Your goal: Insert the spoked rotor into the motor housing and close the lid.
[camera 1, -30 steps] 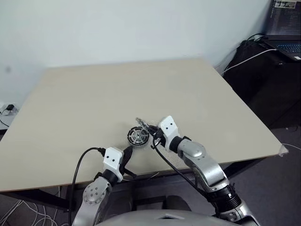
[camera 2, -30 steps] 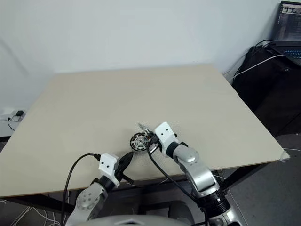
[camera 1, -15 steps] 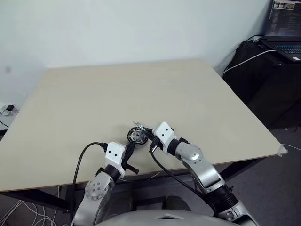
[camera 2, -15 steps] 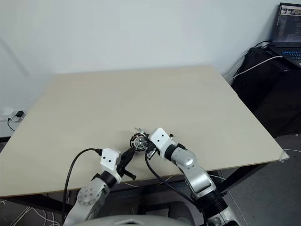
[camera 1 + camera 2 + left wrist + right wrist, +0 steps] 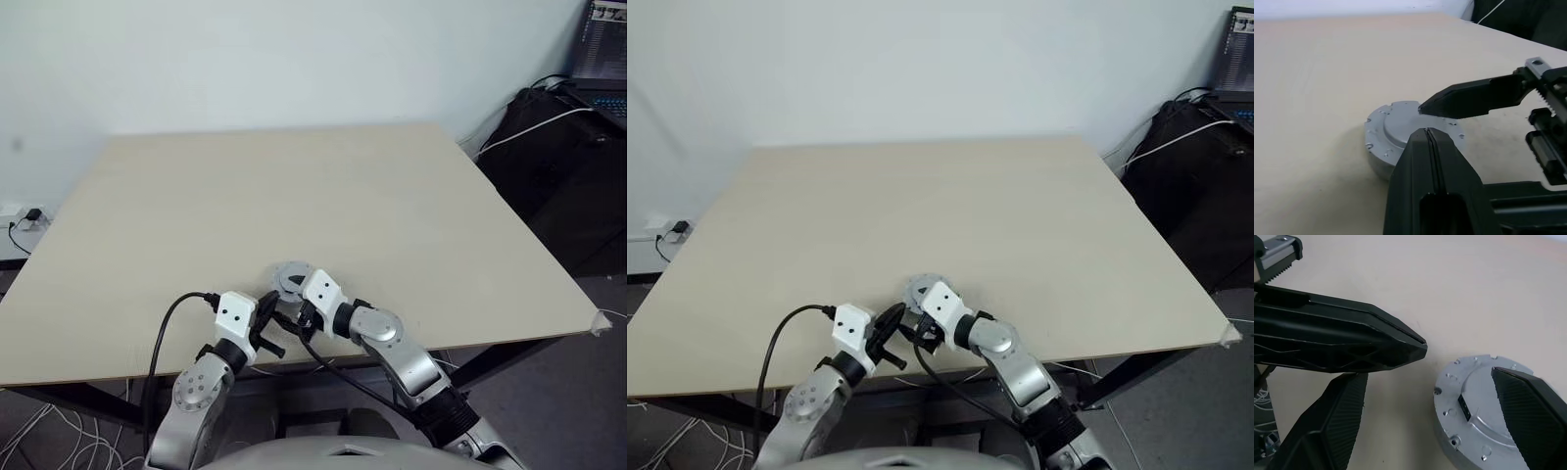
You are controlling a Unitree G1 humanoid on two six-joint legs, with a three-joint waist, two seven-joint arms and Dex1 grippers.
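The lid point(image 5: 1396, 134), a silver-grey disc with a notched edge, lies flat on top of a round stack on the table near its front edge, also seen as the lid point(image 5: 290, 277). The spoked rotor and the motor housing are hidden under it. My left gripper point(image 5: 1427, 133) is shut and empty, its tip right at the lid's near edge. My right gripper point(image 5: 1430, 374) is open: one finger point(image 5: 1474, 97) reaches over the lid's top, the other stays beside the stack. In the head views the left gripper point(image 5: 271, 304) and right gripper point(image 5: 293, 304) meet just in front of the lid.
The pale wooden table point(image 5: 392, 196) stretches far beyond the stack. Its front edge runs just behind my wrists. A black cable point(image 5: 165, 328) loops from my left wrist. A laptop point(image 5: 605, 39) on dark furniture with cables stands at the far right.
My right gripper came down and to the left and opened. The shiny piece it held now lies as the lid over the spoked face. The left gripper stayed shut beside it. The camera shifted.
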